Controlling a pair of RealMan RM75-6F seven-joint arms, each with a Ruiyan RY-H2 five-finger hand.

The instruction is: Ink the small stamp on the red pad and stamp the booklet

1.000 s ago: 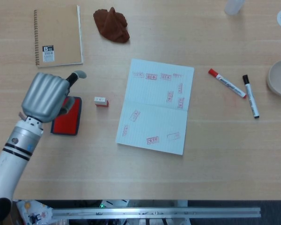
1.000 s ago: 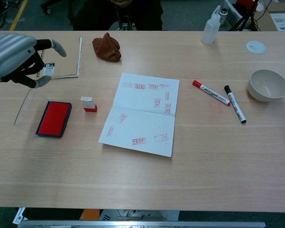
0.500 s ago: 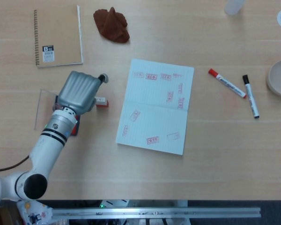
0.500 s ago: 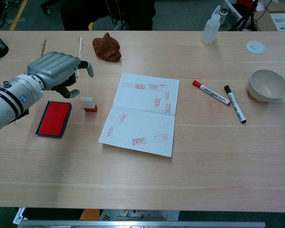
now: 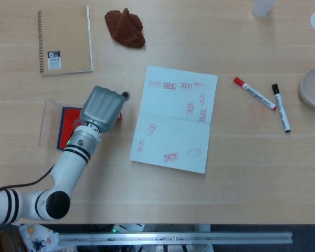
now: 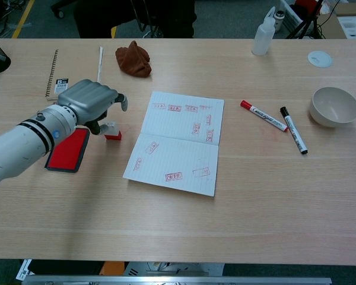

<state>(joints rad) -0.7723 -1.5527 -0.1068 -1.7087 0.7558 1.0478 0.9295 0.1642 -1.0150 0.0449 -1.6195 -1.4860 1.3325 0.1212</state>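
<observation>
1. Hand check: your left hand [image 6: 92, 102] has come down from above the red pad over the last second and now sits right over the small stamp [image 6: 111, 130]. Fingers are still open, not yet around it.
2. So you're at the pickup; inking isn't started.
3. Stamp's between the red pad [image 6: 67, 149] and the booklet [image 6: 177, 142].
</observation>
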